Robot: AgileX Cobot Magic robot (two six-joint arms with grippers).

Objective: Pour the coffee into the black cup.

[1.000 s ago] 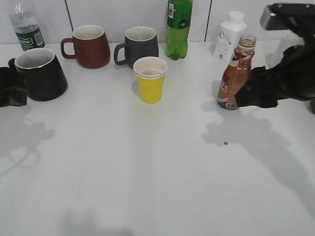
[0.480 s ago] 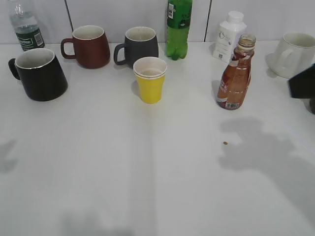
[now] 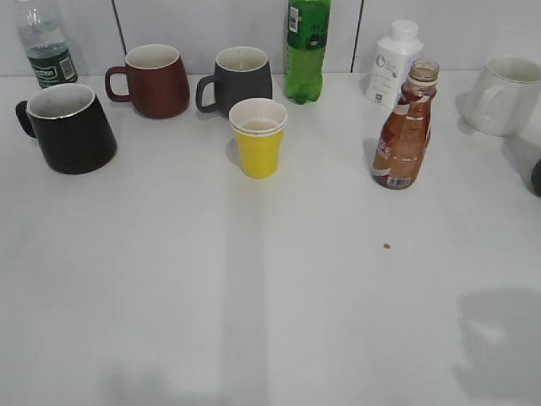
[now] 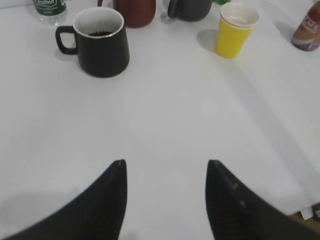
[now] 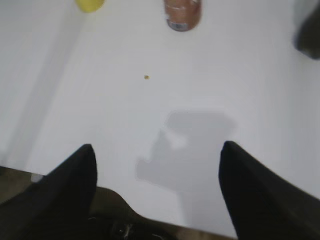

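The white table (image 3: 270, 296) carries the large glossy black cup (image 3: 69, 127) at far left (dark liquid inside) and the small clear bottle of brown coffee (image 3: 404, 127) upright at far right, well apart. The left gripper (image 4: 165, 172) and right gripper (image 5: 156, 165) hang spread wide, holding nothing.

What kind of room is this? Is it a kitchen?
Probably not a real kitchen. It looks like a test setup: a plain white table against a white panelled wall, with mugs, bottles and a yellow cup laid out in rows.
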